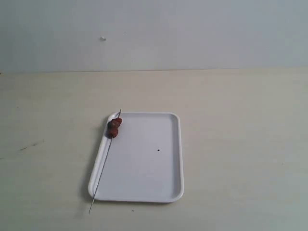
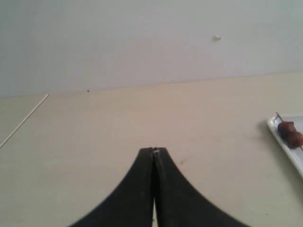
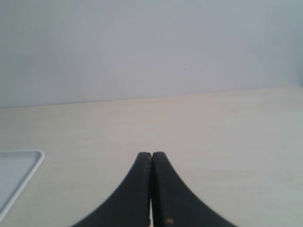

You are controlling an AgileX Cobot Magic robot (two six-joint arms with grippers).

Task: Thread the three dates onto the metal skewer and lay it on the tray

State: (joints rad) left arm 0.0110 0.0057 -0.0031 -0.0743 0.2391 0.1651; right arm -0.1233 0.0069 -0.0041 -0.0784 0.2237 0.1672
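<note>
Metal skewer (image 1: 103,168) thin, grey, red-brown dates (image 1: 114,128) near tip, left claw (image 2: 154,150), right claw (image 3: 151,153) pinched together

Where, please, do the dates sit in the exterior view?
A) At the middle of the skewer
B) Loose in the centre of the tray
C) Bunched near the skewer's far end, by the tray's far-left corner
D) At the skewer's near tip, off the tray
C: the dates are bunched on the metal skewer close to its far end, at the far-left corner of the tray, with bare rod running down the left rim.
</note>
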